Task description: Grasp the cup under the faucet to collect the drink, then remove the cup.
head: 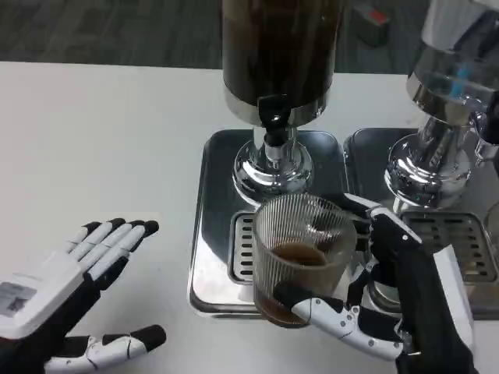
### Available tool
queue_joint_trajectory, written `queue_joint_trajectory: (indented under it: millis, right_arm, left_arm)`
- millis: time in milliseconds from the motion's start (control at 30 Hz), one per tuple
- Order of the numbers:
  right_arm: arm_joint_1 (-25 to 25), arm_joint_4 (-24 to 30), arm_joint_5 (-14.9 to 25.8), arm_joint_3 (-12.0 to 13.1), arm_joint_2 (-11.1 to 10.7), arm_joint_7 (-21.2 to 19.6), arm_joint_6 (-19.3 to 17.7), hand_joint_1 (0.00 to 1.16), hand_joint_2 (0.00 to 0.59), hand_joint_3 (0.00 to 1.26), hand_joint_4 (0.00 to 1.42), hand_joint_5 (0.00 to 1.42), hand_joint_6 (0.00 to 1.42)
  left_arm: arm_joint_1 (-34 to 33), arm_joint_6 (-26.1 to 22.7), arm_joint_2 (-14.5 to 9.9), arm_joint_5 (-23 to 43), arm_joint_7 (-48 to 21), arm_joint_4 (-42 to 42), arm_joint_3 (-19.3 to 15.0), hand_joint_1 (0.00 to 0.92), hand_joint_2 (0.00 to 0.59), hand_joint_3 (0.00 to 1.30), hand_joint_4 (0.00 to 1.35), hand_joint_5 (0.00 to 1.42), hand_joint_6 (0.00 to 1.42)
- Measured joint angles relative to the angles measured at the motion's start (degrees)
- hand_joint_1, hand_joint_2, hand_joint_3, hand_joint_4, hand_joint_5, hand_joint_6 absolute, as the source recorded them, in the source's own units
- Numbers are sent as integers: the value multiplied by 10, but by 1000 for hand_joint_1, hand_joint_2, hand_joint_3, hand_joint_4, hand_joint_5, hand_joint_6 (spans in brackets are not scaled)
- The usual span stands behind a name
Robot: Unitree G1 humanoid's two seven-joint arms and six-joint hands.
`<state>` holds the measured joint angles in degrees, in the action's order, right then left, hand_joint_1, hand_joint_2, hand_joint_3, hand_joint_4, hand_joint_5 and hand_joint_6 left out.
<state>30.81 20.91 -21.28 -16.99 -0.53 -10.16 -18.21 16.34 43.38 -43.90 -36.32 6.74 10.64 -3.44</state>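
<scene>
Right hand grips ribbed glass cup over the drip tray.
Its wrist is cut off at frame edge. Cup holds brown liquid, below the faucet. Left hand rests spread, holding nothing, well apart on the white table.

Cup below the faucet
The clear ribbed cup stands upright with a little brown drink inside.

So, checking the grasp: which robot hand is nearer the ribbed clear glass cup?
Right robot hand, gripping the ribbed clear glass cup; left robot hand lies open, apart on its left.
</scene>
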Motion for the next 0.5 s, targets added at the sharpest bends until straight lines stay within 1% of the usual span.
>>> queue_joint_trajectory:
  millis: [67,267,500]
  right_arm:
    - [2,0,6,0,0,4,0,869,228,497,700,867,1183]
    - [8,0,6,1,0,4,0,869,230,497,704,867,1197]
    - [14,1,8,10,-3,5,0,868,230,497,710,867,1200]
  left_arm:
    - [0,-7,3,0,0,0,0,0,171,0,0,0,0]
    - [0,-12,6,0,0,-1,2,0,168,0,0,0,0]
    - [0,-15,15,0,-1,-12,4,0,167,0,0,0,0]
